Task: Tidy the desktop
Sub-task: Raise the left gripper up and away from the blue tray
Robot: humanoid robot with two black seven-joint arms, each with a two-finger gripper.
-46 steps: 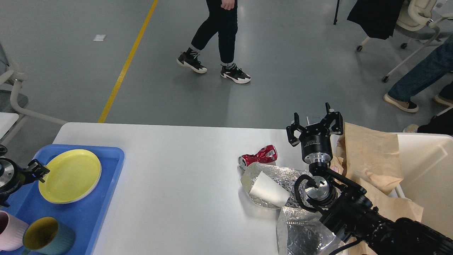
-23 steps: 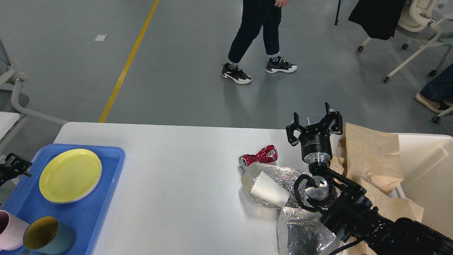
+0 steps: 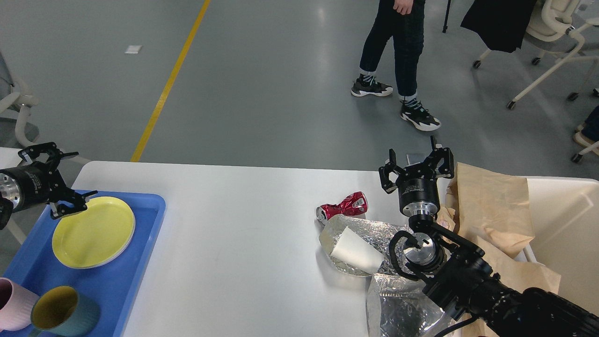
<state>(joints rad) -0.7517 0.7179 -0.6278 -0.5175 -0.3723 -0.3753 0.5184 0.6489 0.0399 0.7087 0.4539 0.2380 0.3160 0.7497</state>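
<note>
The white desktop (image 3: pixel 234 224) fills the lower view. On it lie a crushed red can (image 3: pixel 342 207), a crumpled foil bag around a white paper cup (image 3: pixel 353 245), and a second foil bag (image 3: pixel 402 306) at the front. My right gripper (image 3: pixel 418 161) is open and empty, pointing level toward the back above the table's far right, beside brown paper (image 3: pixel 486 206). My left gripper (image 3: pixel 65 180) is open and empty at the far left, above the back corner of the blue tray (image 3: pixel 93 290).
The blue tray holds a yellow plate (image 3: pixel 93 231), a pink cup (image 3: pixel 14 304) and a teal cup (image 3: pixel 63 311). A cream-white bin (image 3: pixel 568 229) with brown paper stands at the right. A person (image 3: pixel 398 56) walks on the floor behind the table, near office chairs.
My left gripper has risen and moved back from the tray's left edge to its far corner. The right arm has not moved. The person has walked to the right.
</note>
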